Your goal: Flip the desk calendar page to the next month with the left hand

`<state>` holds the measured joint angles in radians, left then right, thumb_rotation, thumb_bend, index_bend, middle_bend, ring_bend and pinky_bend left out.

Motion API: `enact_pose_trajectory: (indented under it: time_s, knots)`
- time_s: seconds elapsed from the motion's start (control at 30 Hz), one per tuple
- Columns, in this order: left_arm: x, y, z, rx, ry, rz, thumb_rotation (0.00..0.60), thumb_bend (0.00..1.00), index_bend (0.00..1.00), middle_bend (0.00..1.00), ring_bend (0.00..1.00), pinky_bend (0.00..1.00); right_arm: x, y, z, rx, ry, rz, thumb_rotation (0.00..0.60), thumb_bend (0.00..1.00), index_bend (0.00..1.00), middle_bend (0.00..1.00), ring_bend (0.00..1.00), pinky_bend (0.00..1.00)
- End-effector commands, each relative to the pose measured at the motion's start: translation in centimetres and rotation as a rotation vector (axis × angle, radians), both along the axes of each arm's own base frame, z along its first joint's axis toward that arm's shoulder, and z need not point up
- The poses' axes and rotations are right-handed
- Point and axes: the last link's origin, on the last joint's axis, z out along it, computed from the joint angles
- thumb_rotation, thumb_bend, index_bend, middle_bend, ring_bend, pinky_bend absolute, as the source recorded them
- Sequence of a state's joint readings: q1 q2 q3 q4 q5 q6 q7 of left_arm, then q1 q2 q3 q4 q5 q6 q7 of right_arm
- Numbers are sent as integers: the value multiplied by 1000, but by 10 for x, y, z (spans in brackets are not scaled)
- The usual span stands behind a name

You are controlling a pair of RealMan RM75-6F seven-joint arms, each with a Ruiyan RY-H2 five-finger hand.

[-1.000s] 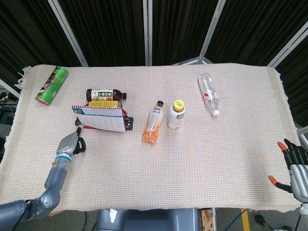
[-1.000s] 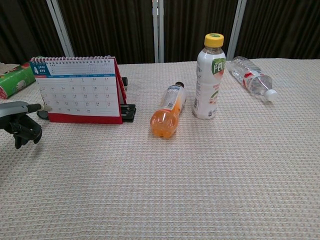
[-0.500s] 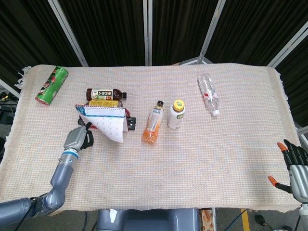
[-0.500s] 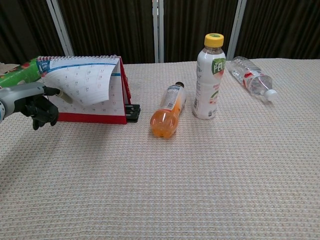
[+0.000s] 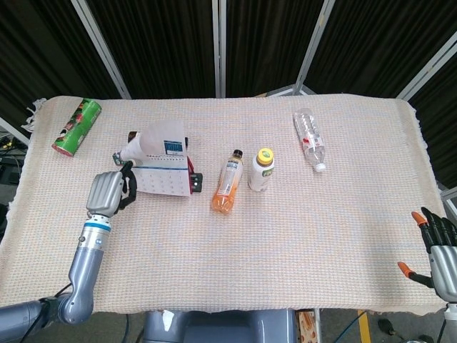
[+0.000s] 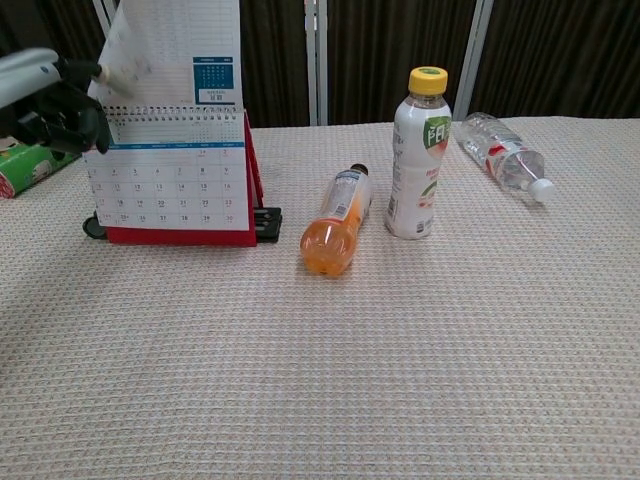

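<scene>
The desk calendar (image 5: 166, 181) (image 6: 172, 190) stands on its red base at the left of the table. Its top page (image 5: 160, 138) (image 6: 178, 52) is lifted upright above the spiral binding, its back showing. My left hand (image 5: 107, 191) (image 6: 48, 95) is just left of the calendar, raised to the height of the binding. It holds the lifted page by its left edge with a fingertip while the other fingers are curled in. My right hand (image 5: 437, 250) hangs off the table's near right corner, fingers apart and holding nothing.
A brown bottle (image 5: 134, 136) lies behind the calendar, and a green can (image 5: 76, 126) (image 6: 28, 166) lies further left. Right of the calendar are a lying orange bottle (image 5: 227, 183) (image 6: 336, 222), an upright yellow-capped white bottle (image 5: 261, 170) (image 6: 420, 155) and a lying clear bottle (image 5: 310, 140) (image 6: 502, 152).
My left hand has risen from the table beside the calendar, carrying the top page up from flat to upright above the binding. The right hand has not moved.
</scene>
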<state>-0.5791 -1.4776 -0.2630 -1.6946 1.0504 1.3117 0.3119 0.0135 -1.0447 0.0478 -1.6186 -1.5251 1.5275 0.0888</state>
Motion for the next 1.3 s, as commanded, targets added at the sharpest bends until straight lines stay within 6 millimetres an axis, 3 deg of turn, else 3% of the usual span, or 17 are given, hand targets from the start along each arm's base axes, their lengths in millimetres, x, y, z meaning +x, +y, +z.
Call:
enact_pose_trajectory:
  time_s: [0.03, 0.13, 0.2, 0.37, 0.47, 0.8, 1.13, 1.3]
  knots:
    - [3, 1, 16, 122, 42, -72, 600, 785, 0, 444, 510, 523, -1, -1, 0, 0, -1, -4, 600, 91, 0, 0, 0, 0]
    - [5, 5, 19, 136, 90, -95, 600, 743, 0, 319, 410, 453, -2, -1, 0, 1, 0, -8, 600, 91, 0, 0, 0, 0]
    - [4, 9, 17, 102, 131, -82, 600, 650, 0, 229, 331, 376, -2, -1, 0, 1, -1, -7, 600, 91, 0, 0, 0, 0]
    - [-1, 20, 14, -13, 199, -26, 600, 259, 0, 26, 138, 207, -2, -2, 0, -2, -3, -7, 600, 91, 0, 0, 0, 0]
    - [-4, 23, 12, -54, 218, 1, 600, 155, 0, 0, 67, 126, -4, -3, 0, -1, -4, -12, 600, 91, 0, 0, 0, 0]
    - [-19, 35, 5, -133, 263, 46, 600, 137, 0, 0, 34, 77, -3, -2, -2, 12, -9, -13, 600, 91, 0, 0, 0, 0]
    - [-21, 44, 1, -155, 258, 63, 600, 139, 0, 0, 176, 201, -3, -1, -3, 13, -9, -11, 600, 91, 0, 0, 0, 0]
    - [-17, 43, 7, -84, 213, 29, 600, 141, 0, 0, 123, 131, -2, -1, -2, 11, -10, -7, 600, 91, 0, 0, 0, 0]
